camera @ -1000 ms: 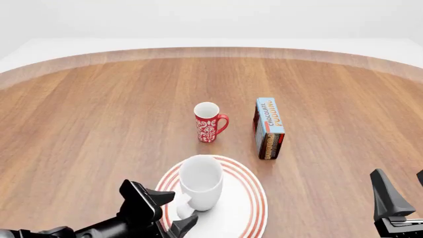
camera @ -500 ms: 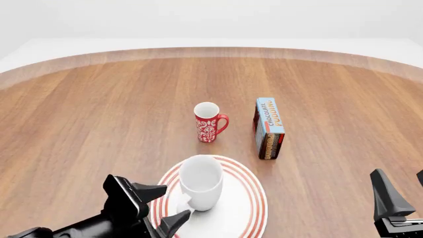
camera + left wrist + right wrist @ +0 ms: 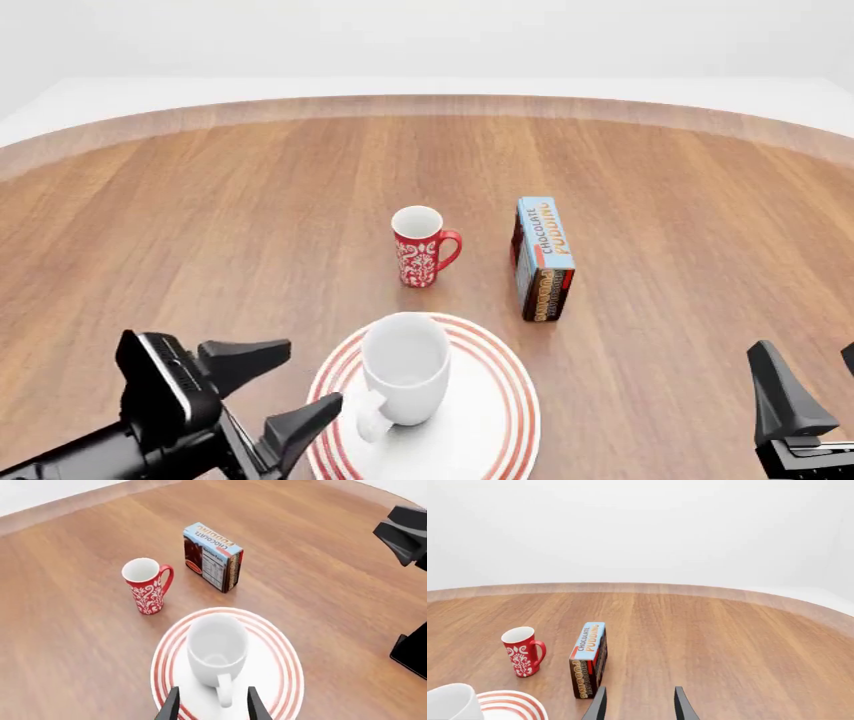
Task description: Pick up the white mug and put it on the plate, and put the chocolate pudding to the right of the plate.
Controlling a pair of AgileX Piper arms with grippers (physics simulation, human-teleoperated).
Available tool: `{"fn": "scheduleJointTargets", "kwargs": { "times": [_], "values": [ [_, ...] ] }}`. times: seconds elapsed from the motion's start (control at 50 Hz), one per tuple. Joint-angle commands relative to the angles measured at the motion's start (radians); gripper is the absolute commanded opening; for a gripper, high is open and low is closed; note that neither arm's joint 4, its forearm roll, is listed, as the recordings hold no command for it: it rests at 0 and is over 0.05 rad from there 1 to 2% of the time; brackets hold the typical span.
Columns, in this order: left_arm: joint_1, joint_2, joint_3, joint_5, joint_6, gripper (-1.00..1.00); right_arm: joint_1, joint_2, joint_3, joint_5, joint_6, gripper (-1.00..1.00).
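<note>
The left pincer [image 3: 287, 390] stood wide open just left of the plate [image 3: 507, 420], holding nothing. The white mug [image 3: 404, 366] sat upright on the plate, handle toward the pincer. The chocolate pudding [image 3: 543, 258] stood on the worktop [image 3: 200, 230] beyond the plate, right of the red mug [image 3: 422, 246]. The right pincer [image 3: 639, 705] hung open, well clear of the carton

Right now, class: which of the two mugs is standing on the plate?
The white mug, plain and wide, stands on the plate. The slimmer red mug, patterned in white, stands on the bare table beyond it.
</note>
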Motion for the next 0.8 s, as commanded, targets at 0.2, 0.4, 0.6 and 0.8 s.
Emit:
{"fn": "scheduleJointTargets", "kwargs": {
  "times": [0.2, 0.4, 0.6, 0.8],
  "values": [
    [0.222, -0.394, -0.035, 0.283, 0.075, 1.00, 0.001, 0.000, -0.003, 0.002, -0.001, 1.00],
    [0.352, -0.508, 0.004, 0.298, 0.071, 1.00, 0.002, 0.000, -0.003, 0.000, -0.001, 1.00],
    [0.560, -0.575, 0.104, 0.218, 0.049, 1.00, 0.002, 0.000, -0.003, -0.001, -0.001, 1.00],
    [0.689, -0.646, 0.167, 0.170, 0.027, 1.00, 0.002, 0.000, -0.003, -0.001, -0.001, 1.00]
  ]
}}
